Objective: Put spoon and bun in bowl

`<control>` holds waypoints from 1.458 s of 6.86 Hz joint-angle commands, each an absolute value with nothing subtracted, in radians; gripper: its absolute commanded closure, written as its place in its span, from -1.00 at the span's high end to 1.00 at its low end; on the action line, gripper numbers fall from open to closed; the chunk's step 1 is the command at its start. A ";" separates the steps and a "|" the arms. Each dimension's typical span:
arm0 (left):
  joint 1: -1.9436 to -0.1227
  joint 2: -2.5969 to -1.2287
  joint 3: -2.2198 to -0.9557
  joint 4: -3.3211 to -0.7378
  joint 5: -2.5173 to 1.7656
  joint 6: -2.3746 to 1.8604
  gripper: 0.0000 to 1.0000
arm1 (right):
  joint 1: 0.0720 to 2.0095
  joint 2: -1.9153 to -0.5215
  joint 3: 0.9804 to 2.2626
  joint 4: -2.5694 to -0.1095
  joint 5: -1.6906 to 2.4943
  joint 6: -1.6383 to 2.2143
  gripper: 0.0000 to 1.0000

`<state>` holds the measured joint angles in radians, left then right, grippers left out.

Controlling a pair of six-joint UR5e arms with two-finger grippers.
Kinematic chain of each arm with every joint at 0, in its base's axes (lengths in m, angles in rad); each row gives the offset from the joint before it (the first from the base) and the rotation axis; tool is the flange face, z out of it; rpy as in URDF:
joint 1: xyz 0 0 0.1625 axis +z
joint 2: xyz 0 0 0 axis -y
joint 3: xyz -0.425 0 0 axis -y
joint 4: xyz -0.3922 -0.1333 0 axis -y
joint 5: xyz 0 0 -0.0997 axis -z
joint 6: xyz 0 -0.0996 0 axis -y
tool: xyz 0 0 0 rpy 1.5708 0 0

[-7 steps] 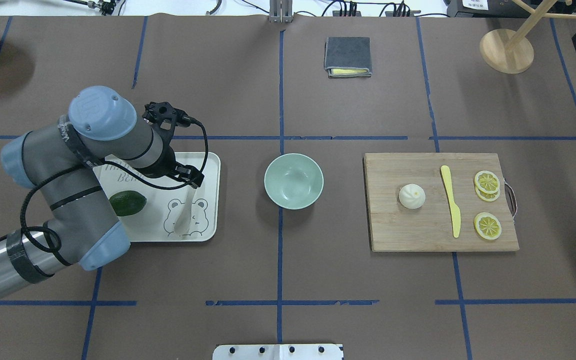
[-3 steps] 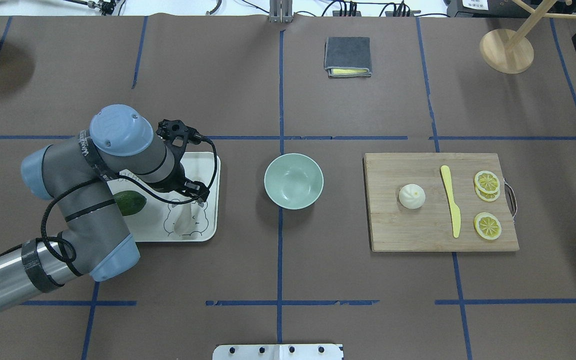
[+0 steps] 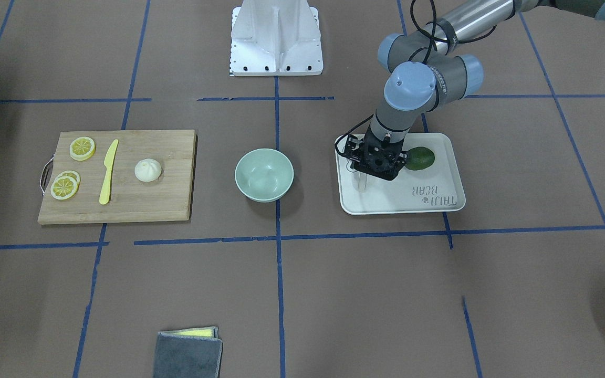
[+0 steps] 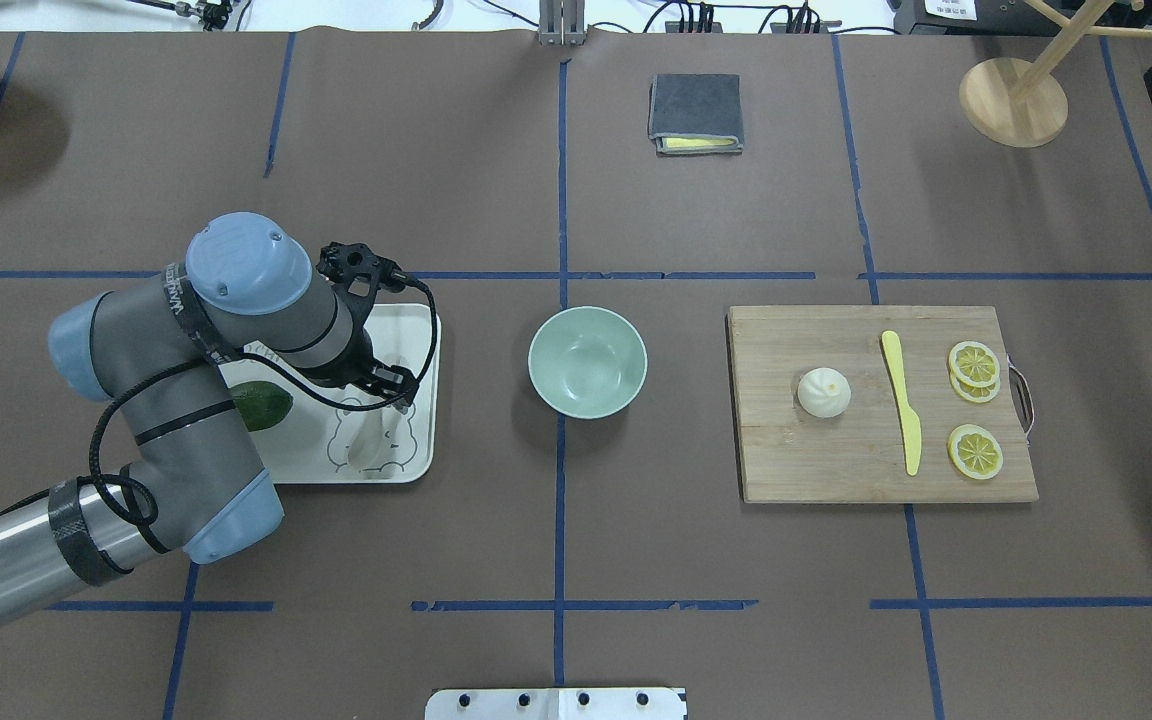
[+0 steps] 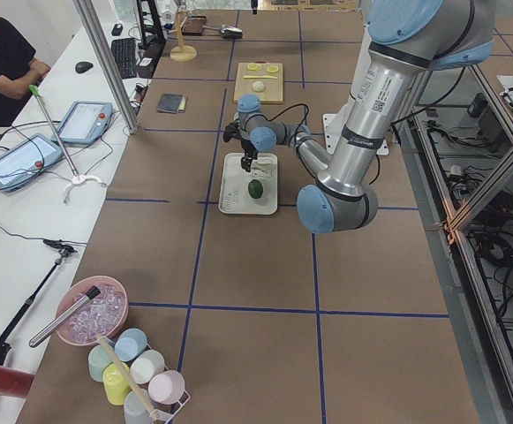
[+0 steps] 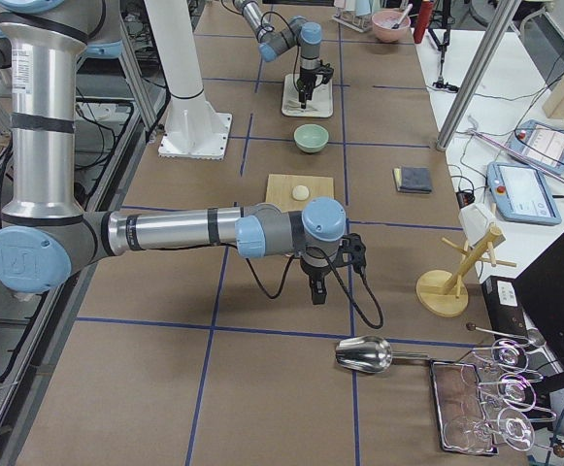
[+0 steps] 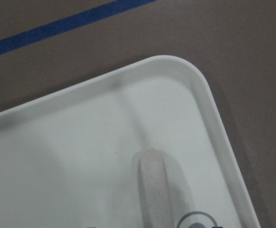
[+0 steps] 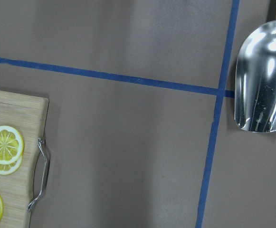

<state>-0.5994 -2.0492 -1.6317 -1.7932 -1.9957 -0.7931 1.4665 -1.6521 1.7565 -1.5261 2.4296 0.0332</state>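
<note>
The pale beige spoon [image 4: 366,448] lies on the white bear-print tray [image 4: 422,470], head toward the robot; its handle shows in the left wrist view [image 7: 153,190] and the front view [image 3: 360,182]. My left gripper [image 4: 392,386] hangs just above the handle end, looks open and holds nothing. The white bun [image 4: 824,392] sits on the wooden cutting board [image 4: 836,460]. The mint-green bowl [image 4: 587,362] stands empty between tray and board. My right gripper [image 6: 317,294] shows only in the exterior right view, beyond the board's handle end; I cannot tell whether it is open.
A dark green avocado [image 4: 266,405] lies on the tray beside my left arm. A yellow knife [image 4: 902,400] and lemon slices [image 4: 974,362] share the board. A folded grey cloth [image 4: 696,112] and a wooden stand [image 4: 1013,100] are at the far side. A metal scoop [image 8: 263,85] lies near the right gripper.
My left arm has swung right and toward the robot over the tray, bringing the gripper down over the spoon's handle. Spoon, bun and bowl have not moved.
</note>
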 commanded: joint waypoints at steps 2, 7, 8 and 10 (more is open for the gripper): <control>-0.598 -2.051 -1.629 -1.793 -1.997 -0.792 -0.09 | 1.466 -1.651 1.758 -1.526 2.431 0.035 1.00; -0.600 -2.062 -1.684 -1.792 -2.008 -0.852 -1.00 | 1.466 -1.646 1.759 -1.526 2.459 0.037 1.00; -0.597 -2.125 -1.683 -1.795 -2.009 -0.958 -1.00 | 1.466 -1.644 1.759 -1.526 2.467 0.037 1.00; -0.592 -2.227 -1.654 -1.915 -2.005 -1.049 -1.00 | 1.466 -1.643 1.763 -1.526 2.473 0.038 1.00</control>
